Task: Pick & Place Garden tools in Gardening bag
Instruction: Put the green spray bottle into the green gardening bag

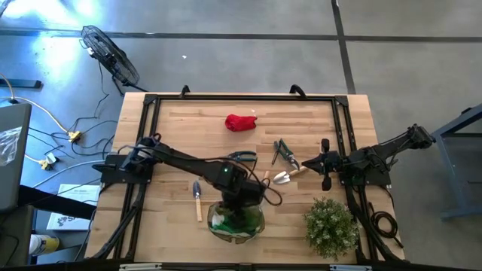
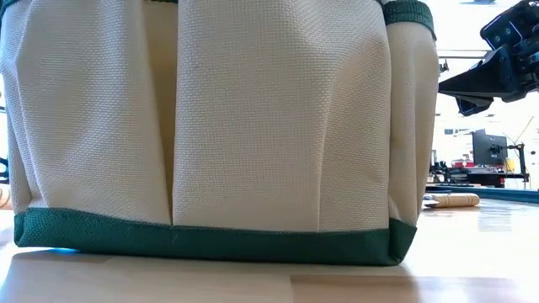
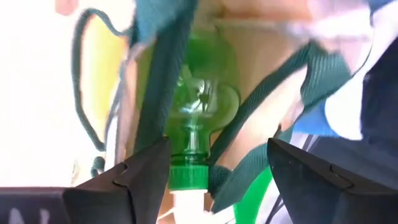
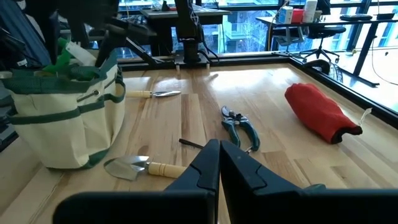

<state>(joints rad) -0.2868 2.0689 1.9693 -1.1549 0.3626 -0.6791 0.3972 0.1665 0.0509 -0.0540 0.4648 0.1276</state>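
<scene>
Lying far left on the table (image 1: 173, 124), beside the bag: a wooden-handled tool (image 1: 197, 199). Hovering right above the gardening bag (image 1: 236, 220) at the near edge: the left gripper (image 3: 217, 180), fingers spread wide, gripping nothing, looking down on a green spray bottle (image 3: 198, 124) inside. Resting toward the far edge: the red fabric piece (image 1: 241, 123). Lying mid-table, right of the bag: pruning shears (image 1: 285, 153), then a silver trowel (image 1: 288, 175). Waiting at the right side, near the potted plant (image 1: 330, 226): the right gripper (image 4: 219, 163), fingers clenched together, empty.
</scene>
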